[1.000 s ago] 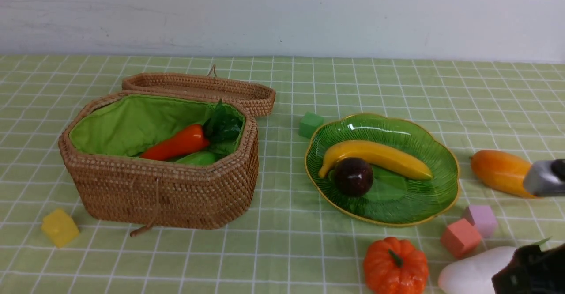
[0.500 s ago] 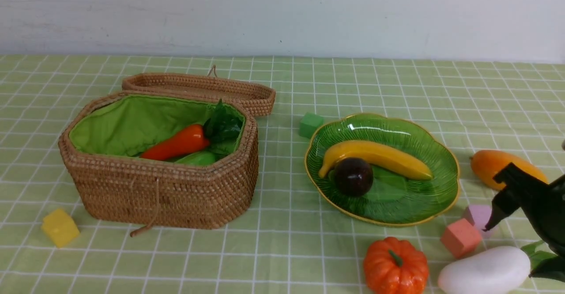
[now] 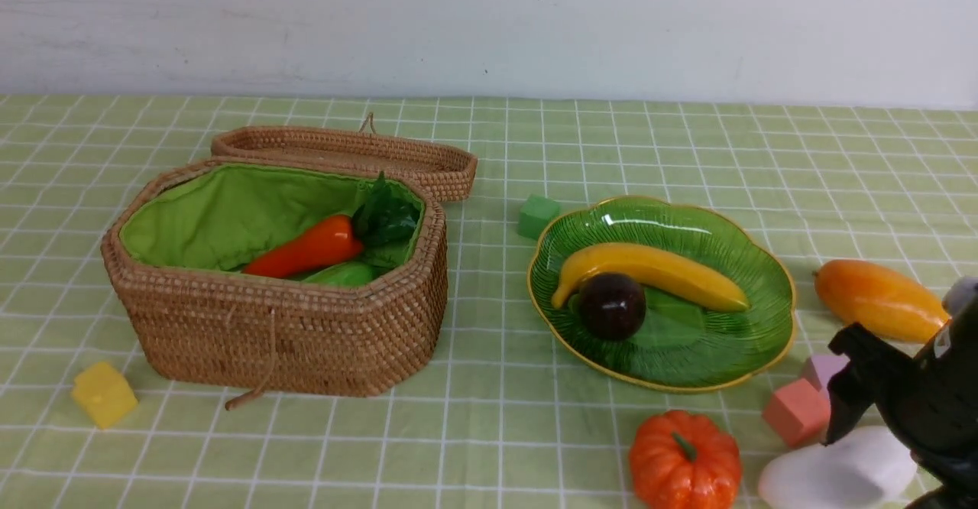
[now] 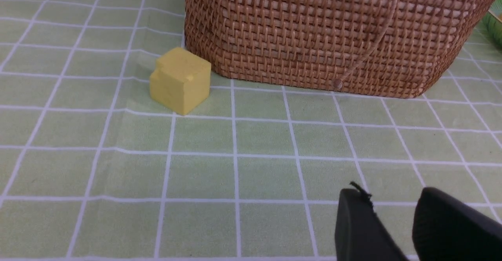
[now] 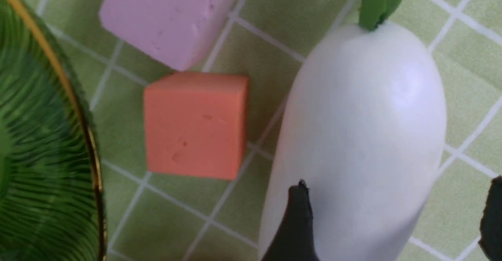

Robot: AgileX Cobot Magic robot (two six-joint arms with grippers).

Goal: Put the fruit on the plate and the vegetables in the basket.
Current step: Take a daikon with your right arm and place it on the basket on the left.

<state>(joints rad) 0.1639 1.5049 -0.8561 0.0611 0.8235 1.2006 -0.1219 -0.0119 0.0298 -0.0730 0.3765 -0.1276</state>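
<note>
The basket [image 3: 275,333] stands open at the left with the carrot [image 3: 306,248] and the cucumber [image 3: 344,273] inside. On the plate [image 3: 733,226] lie the banana [image 3: 657,268] and the mangosteen [image 3: 611,305]. The mango [image 3: 879,299] rests on the cloth to the right of the plate, and the pumpkin [image 3: 684,463] sits in front of it. My right gripper [image 5: 396,218] is open just over the white radish [image 5: 368,127], one finger above it and the other beside it. My left gripper [image 4: 392,198] is open and empty over bare cloth near the basket's front.
A yellow cube [image 4: 180,78] sits by the basket's front left corner. A green cube [image 3: 538,215] lies between basket and plate. An orange-pink cube [image 5: 196,124] and a lilac cube [image 5: 168,18] lie between the plate's rim [image 5: 84,124] and the radish.
My right arm has swung in from the right edge and come down over the radish, uncovering the mango and hiding the radish's leaves. Nothing else has moved.
</note>
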